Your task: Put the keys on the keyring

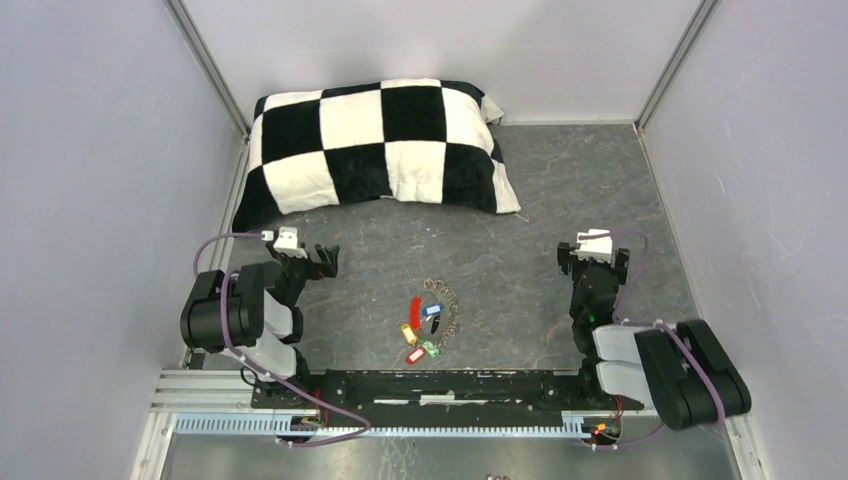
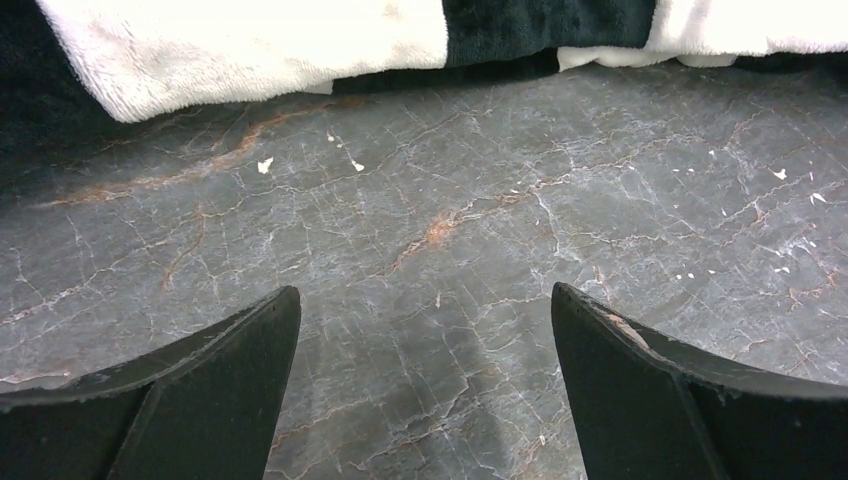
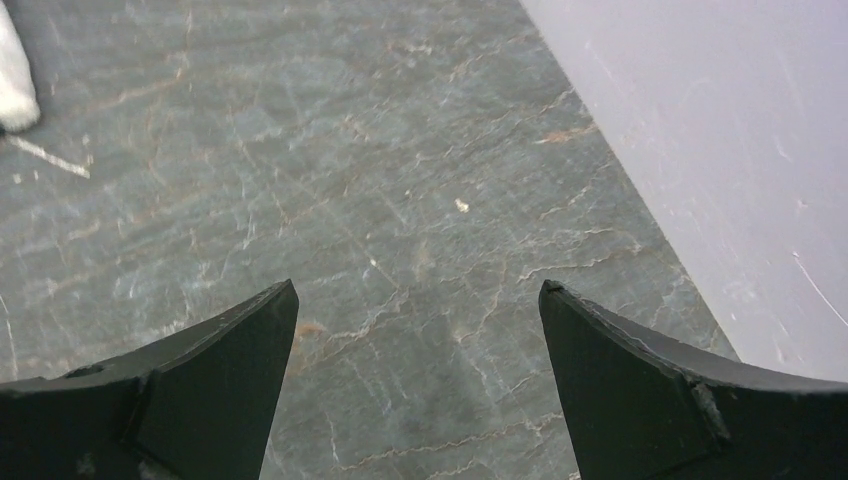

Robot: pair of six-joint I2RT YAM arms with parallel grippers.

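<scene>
Both grippers wide open and empty; keys not yet picked up.
The keys (image 1: 420, 330) and keyring (image 1: 445, 290) lie together on the table, at 4 o'clock from your left gripper (image 1: 312, 260) and 8 o'clock from the right gripper (image 1: 592, 260). Pin the ring with one gripper, then take one tag by its edge. Neither wrist camera shows the pile, and from above you cannot tell whether any key is already threaded.

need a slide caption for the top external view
Left tool and right tool open, flanking the keys and keyring on the grey table, checkered cloth behind.
</scene>
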